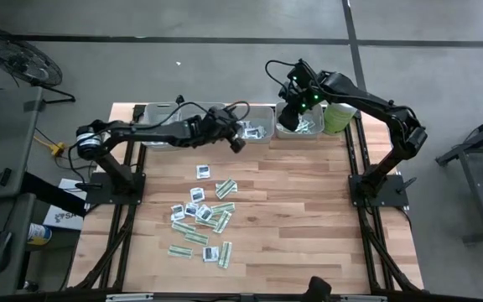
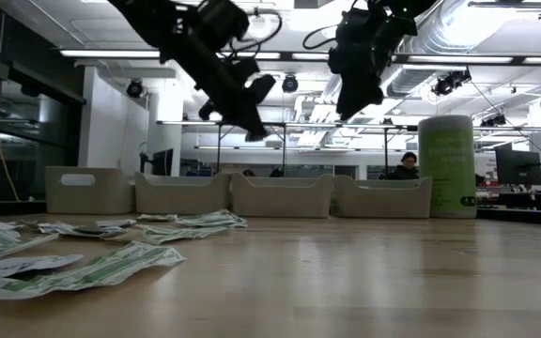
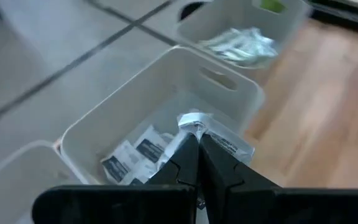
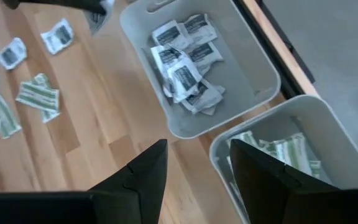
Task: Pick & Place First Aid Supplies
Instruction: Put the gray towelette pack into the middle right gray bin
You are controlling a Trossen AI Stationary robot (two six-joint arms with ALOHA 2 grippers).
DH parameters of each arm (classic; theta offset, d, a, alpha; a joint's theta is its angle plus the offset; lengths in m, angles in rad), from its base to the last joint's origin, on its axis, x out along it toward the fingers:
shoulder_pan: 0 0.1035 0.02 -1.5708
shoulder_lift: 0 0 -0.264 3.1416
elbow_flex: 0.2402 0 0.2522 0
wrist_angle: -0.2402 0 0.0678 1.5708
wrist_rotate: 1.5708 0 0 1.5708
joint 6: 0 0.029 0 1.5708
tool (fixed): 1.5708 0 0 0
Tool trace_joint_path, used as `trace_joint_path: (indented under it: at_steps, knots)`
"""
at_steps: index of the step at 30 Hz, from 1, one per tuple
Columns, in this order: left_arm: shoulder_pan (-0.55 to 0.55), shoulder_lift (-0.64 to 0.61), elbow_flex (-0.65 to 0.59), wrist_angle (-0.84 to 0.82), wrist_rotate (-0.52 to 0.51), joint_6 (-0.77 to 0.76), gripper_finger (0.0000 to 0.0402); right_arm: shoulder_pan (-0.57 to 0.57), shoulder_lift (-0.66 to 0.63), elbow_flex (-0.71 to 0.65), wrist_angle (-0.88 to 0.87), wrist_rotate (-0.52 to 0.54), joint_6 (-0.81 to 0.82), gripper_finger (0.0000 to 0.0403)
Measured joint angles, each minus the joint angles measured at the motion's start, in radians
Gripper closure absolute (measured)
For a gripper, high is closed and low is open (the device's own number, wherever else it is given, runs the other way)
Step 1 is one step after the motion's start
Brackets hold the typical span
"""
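- Sorting the loose sachets into the grey trays (image 1: 225, 111) along the far edge of the wooden table (image 1: 309, 210) is the step in hand, and this looks like the placing half of one cycle.
- Reaching from the left, the left gripper (image 3: 197, 146) is hanging over the tray of white sachets (image 4: 185, 59), its jaws pinched shut on a squarish white sachet (image 3: 219, 138) that is sticking out from the tips.
- Hovering over the neighbouring tray of green-white strips (image 4: 284, 152), beside the pale green tub (image 2: 448, 167), the right gripper (image 4: 197, 165) is standing with its fingers partly open and nothing between them.
- Lying scattered on the near-left part of the table, the remaining supplies (image 1: 204, 214) are a mixed heap of strips and white squares, so a good share of the job is probably left.
- Calling for little, the next move is likely a release: the left jaws parting so the sachet drops among its own kind, well inside the tray wall.
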State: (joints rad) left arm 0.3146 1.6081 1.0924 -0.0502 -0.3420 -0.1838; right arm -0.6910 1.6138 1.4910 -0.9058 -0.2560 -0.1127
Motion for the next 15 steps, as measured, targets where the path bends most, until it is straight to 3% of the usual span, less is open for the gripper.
trace_joint_path:
  at_steps: [9,15]
  knots:
    - [0.101,0.048,0.000,-0.006,0.049,-0.391,0.0401,0.000,0.000,0.000,0.007,0.076,0.003,0.0233]
    - [0.144,0.065,0.000,-0.011,0.090,-0.542,0.0401,0.000,0.000,0.000,0.036,0.082,0.000,0.0233]
